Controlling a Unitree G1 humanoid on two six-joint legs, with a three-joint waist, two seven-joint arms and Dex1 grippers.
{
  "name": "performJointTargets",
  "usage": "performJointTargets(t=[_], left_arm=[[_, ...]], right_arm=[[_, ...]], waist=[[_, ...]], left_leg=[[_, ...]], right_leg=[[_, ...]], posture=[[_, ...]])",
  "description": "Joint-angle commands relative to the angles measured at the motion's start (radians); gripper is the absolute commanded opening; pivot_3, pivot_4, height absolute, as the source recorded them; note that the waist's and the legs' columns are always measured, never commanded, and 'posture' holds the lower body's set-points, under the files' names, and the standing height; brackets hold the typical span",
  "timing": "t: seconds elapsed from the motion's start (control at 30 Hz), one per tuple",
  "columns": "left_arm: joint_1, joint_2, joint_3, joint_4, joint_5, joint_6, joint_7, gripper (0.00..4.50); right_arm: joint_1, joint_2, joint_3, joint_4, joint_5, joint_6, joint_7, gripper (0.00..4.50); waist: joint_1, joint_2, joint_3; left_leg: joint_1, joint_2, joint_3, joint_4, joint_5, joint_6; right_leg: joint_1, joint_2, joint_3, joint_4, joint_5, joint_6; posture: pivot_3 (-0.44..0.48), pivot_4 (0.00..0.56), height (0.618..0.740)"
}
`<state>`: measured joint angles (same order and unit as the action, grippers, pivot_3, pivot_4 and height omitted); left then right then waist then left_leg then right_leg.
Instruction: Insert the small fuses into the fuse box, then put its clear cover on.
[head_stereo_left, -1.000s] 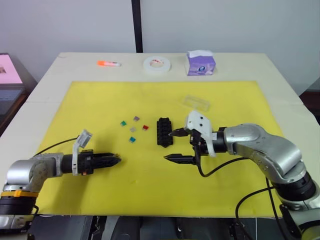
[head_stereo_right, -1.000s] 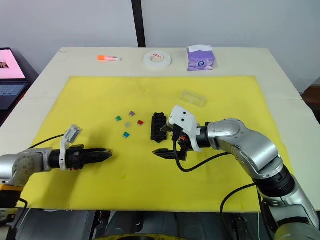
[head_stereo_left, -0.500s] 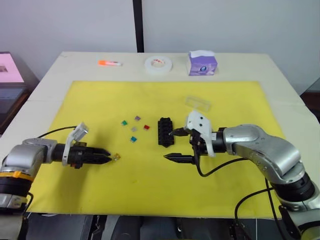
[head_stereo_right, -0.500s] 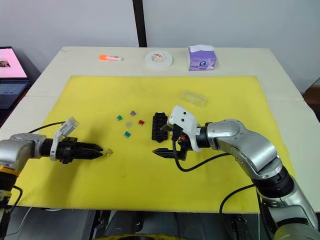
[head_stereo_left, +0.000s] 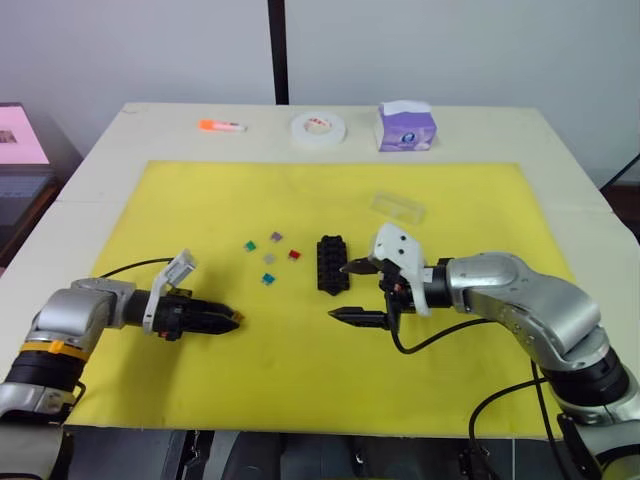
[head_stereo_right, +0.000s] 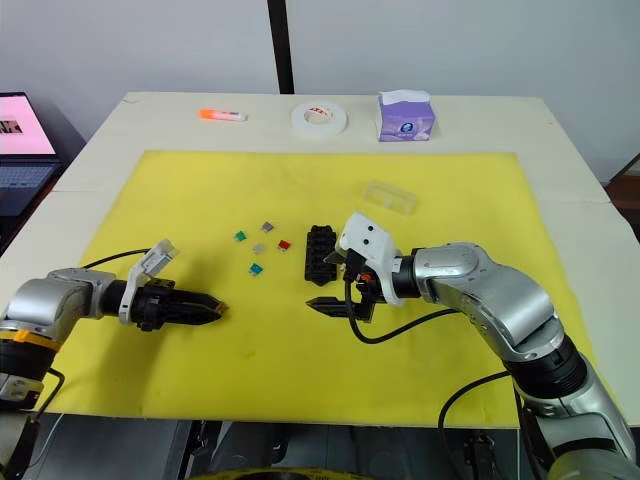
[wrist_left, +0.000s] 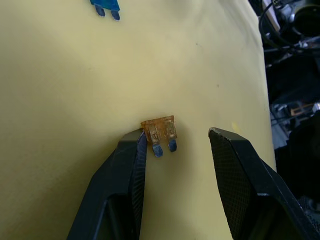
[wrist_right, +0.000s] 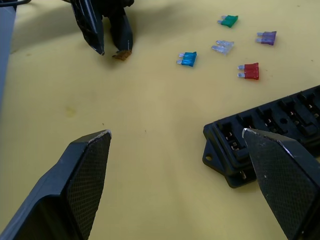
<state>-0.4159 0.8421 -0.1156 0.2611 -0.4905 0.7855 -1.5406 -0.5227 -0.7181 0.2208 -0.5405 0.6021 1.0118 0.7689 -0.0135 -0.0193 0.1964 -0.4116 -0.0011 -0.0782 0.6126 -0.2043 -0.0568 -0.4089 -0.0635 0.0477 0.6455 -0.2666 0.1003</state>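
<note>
Down on the yellow mat, the left gripper sat with fingers apart around the orange fuse, one finger touching it. The right gripper was spread wide just beside the black fuse box. Five more fuses lay left of the box, and the clear cover rested farther back.

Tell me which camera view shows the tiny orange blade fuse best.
The left wrist view: the tiny orange blade fuse lies on the yellow mat between the open left gripper fingers, prongs visible. The right wrist view shows it small; the eye views show a speck.
</note>
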Motion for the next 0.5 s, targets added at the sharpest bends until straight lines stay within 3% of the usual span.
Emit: performJointTargets(t=[0.03, 0.07, 0.2, 0.5], left_arm=[[0.010, -0.019, -0.037, 0.005, 0.003, 0.030, -0.004, 1.68], [0.012, -0.020, -0.036, 0.006, 0.006, 0.027, -0.004, 1.51], [0.011, -0.024, -0.017, 0.019, -0.003, 0.035, -0.004, 0.09], [0.032, -0.016, 0.026, 0.009, -0.030, 0.058, -0.004, 0.04]], right_arm=[[-0.010, -0.002, -0.038, -0.044, 0.018, 0.006, -0.006, 4.50], [-0.009, -0.003, -0.039, -0.046, 0.019, 0.009, -0.008, 4.50], [-0.006, -0.005, -0.037, -0.045, 0.017, 0.009, -0.014, 4.50], [-0.006, -0.009, -0.033, -0.036, 0.014, 0.001, -0.014, 4.50]], waist=[[0.000, 0.000, 0.000], [-0.001, 0.000, 0.000], [-0.003, 0.000, 0.000], [-0.005, 0.000, 0.000]], left_leg=[[0.000, 0.000, 0.000, 0.000, 0.000, 0.000], [0.000, 0.000, 0.000, 0.000, 0.000, 0.000], [0.000, 0.000, 0.000, 0.000, 0.000, 0.000], [0.000, 0.000, 0.000, 0.000, 0.000, 0.000]], right_leg=[[0.000, 0.000, 0.000, 0.000, 0.000, 0.000], [0.000, 0.000, 0.000, 0.000, 0.000, 0.000], [0.000, 0.000, 0.000, 0.000, 0.000, 0.000], [0.000, 0.000, 0.000, 0.000, 0.000, 0.000]], posture=[[0.000, 0.150, 0.740], [0.000, 0.150, 0.740], [0.000, 0.150, 0.740], [0.000, 0.150, 0.740]])
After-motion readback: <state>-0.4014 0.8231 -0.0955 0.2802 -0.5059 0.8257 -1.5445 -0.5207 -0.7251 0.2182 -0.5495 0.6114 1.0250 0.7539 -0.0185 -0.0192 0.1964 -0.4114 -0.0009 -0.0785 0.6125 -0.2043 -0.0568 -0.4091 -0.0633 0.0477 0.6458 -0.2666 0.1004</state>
